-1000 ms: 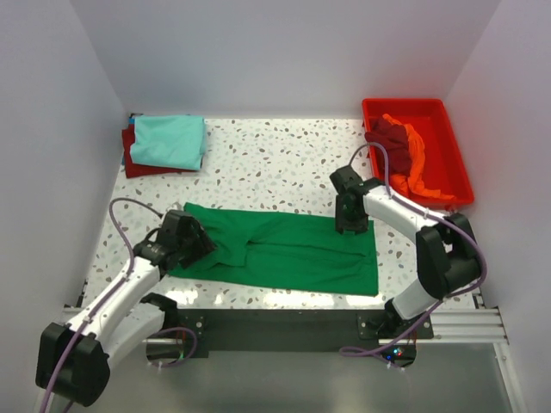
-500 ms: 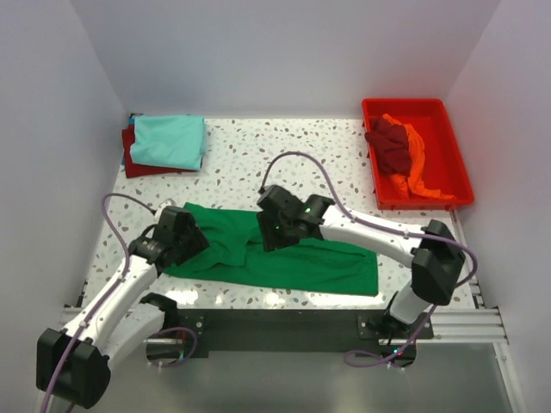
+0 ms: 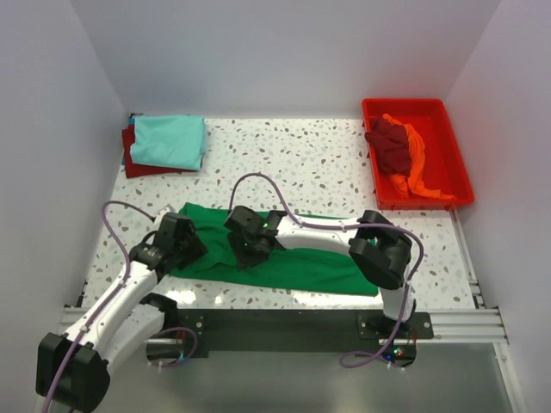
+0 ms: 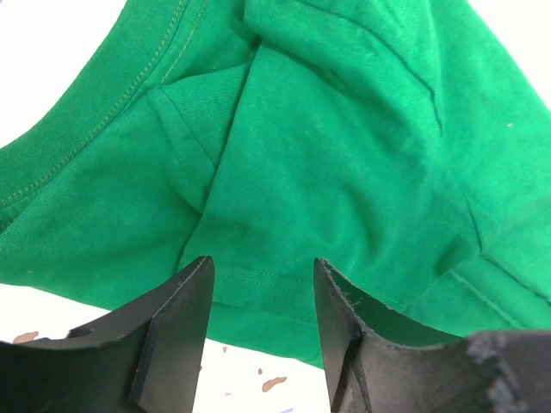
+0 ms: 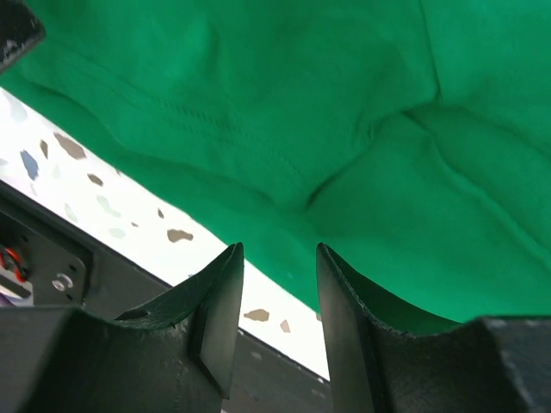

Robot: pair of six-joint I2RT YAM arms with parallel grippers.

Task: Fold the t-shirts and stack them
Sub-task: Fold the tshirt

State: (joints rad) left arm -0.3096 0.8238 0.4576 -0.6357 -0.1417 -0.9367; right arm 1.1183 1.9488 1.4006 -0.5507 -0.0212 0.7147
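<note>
The speckled surface [image 3: 301, 163] carries everything. Largest on it is the green shirt [image 3: 318, 262], spread in a long band near the front edge; its left part is rumpled into folds and partly covered from above by both arms. At the back right sits the red tray [image 3: 413, 107], holding a dark red shirt [image 3: 392, 146] and an orange shirt [image 3: 417, 176], bunched so their shapes are hard to read. In the back left corner a teal shirt [image 3: 168, 142] lies folded on a second dark red one [image 3: 133, 165], of which only the edges show.

The left gripper [image 4: 258, 275] hangs over the green shirt's hem at its left end, fingers spread, cloth showing in the gap and nothing pinched. The right gripper [image 5: 277, 262] is just beside it, over the near edge, fingers likewise apart with nothing clamped. From above, both grippers' fingertips are hidden under their own bodies.
</note>
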